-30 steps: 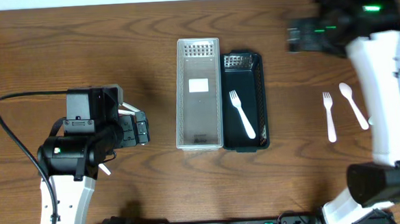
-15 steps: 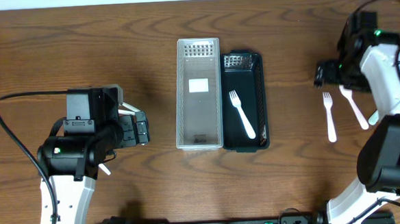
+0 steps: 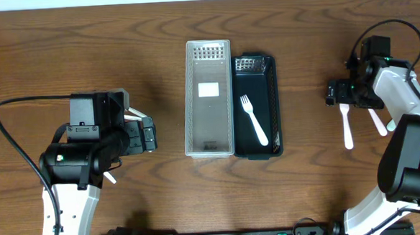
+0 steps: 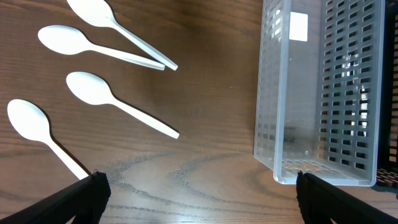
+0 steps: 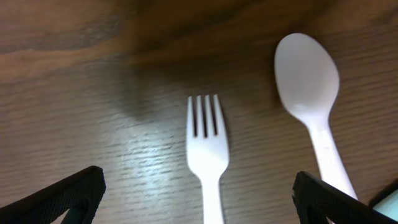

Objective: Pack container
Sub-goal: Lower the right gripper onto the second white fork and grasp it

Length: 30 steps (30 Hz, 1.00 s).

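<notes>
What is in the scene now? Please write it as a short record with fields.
left fingers: open, holding nothing
right fingers: open, holding nothing
clear tray: middle of the table, no cutlery inside
black tray: side by side with the clear tray, holds one white fork
loose fork: on the table, below the right fingers
loose spoon: on the table beside the loose fork
four white spoons: on the table, in the left wrist view
</notes>
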{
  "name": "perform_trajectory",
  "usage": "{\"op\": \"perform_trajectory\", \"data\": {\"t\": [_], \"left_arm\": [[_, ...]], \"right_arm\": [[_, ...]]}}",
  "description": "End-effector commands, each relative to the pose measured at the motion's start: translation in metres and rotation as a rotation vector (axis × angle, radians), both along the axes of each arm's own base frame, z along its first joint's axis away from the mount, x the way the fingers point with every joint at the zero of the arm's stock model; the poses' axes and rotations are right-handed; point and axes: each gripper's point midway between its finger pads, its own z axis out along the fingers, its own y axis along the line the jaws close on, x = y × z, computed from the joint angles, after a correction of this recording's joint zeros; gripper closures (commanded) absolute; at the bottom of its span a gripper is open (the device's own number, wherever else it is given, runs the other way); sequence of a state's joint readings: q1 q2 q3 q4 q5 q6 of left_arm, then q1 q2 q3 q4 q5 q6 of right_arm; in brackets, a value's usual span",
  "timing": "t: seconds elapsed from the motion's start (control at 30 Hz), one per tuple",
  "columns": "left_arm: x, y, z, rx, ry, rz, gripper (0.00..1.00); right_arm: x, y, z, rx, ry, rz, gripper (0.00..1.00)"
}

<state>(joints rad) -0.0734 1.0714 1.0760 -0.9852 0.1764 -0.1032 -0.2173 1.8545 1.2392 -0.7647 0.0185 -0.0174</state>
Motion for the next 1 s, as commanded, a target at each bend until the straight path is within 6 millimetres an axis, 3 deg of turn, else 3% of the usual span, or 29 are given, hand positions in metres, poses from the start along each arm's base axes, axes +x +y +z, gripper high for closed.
{"op": "perform_trajectory", "data": {"t": [0.0,0.47,0.97], "left_arm": [[0.001,0.003,0.005,0.015,-0.015,-0.005,0.02],[-0.002,0.003,0.003,0.016,0.001,-0.005,0.02],[-0.002,0.003,0.003,0.016,0.001,-0.005,0.02]], "right_arm": [[-0.005,-0.005,-0.007,0.02,0.005,0.004,0.01],[-0.009,0.0,-0.048,0.07,0.083,-0.002,0.01],[-0.013,0.002,-0.052,0.082,0.102,-0.046,0.44]]}}
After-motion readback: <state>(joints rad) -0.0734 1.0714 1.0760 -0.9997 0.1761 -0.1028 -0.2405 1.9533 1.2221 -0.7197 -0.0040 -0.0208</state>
